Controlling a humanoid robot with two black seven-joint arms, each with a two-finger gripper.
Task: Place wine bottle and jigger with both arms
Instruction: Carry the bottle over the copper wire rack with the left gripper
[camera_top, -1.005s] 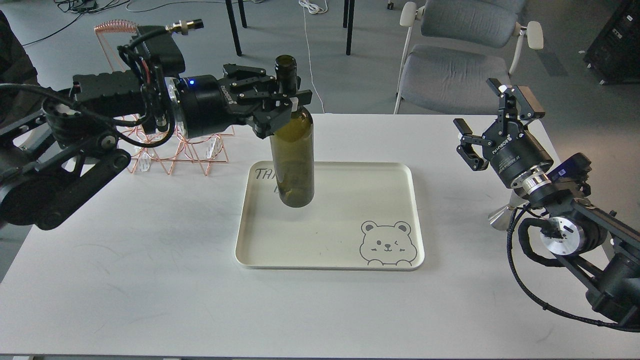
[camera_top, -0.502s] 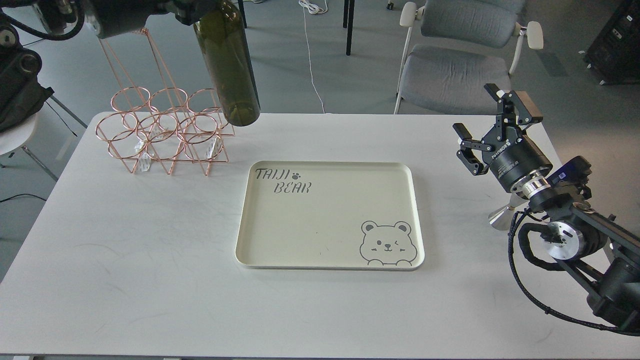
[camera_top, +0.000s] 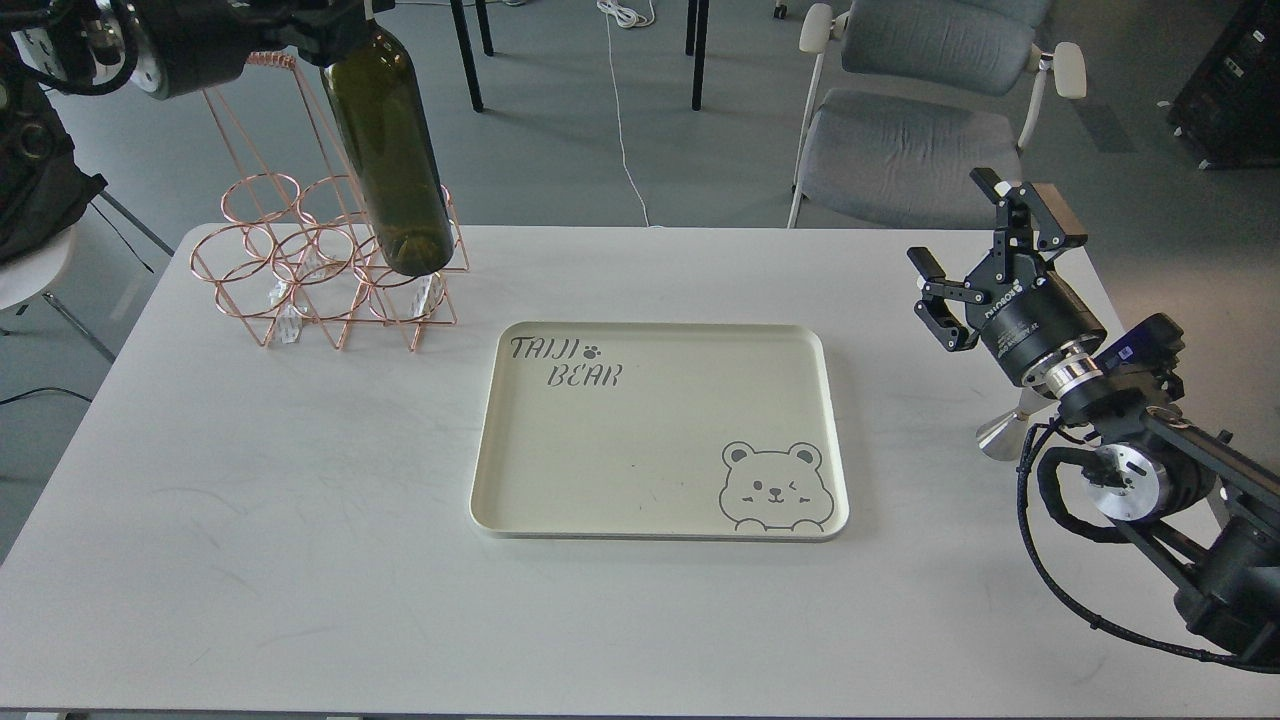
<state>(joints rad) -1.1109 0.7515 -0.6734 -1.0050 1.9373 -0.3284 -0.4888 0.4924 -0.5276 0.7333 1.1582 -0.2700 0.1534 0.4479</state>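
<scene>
The wine bottle (camera_top: 388, 150), dark olive-green, hangs tilted in the air at the top left. Its base is over the right end of the copper wire rack (camera_top: 320, 265). My left gripper (camera_top: 335, 18) is shut on its neck at the top edge and is mostly cut off by the frame. My right gripper (camera_top: 975, 225) is open and empty, raised above the table's right side. The steel jigger (camera_top: 1000, 433) stands on the table at the right, mostly hidden behind my right arm.
A cream tray (camera_top: 660, 525) with a bear drawing lies in the middle of the white table (camera_top: 250, 560). A grey chair stands behind the far edge. Cables and table legs are on the floor beyond.
The left gripper lifted the bottle off the tray, carried it up and left, then moved it toward the rack. The right gripper has barely moved.
</scene>
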